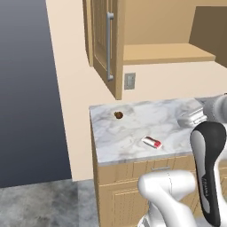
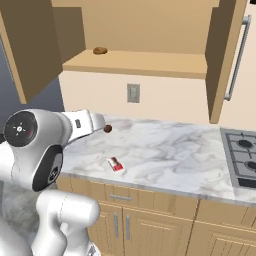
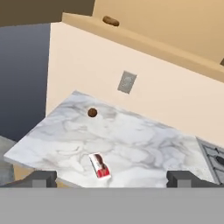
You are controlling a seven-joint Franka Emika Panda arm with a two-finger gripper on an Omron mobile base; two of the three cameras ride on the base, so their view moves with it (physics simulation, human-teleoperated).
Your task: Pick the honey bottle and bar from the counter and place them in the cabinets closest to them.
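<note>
The bar (image 3: 99, 165) lies flat near the front edge of the bench (image 3: 144, 144). The claw (image 3: 111, 178) hovers above it, jaws spread wide, empty. A small brown lump (image 3: 92, 112) sits near the bench's back left corner.

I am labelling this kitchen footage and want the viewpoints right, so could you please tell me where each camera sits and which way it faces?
Left base view: behind the arm to its left, looking forward and down at the counter; the arm rises at lower right.
Right base view: behind the arm to its right, facing the same counter and open cabinets; the arm rises at lower left.
Hand view: on the hand, looking along the open gripper down at the counter; finger tips at the bottom.
Shared: all show the bar and the small brown lump.
</note>
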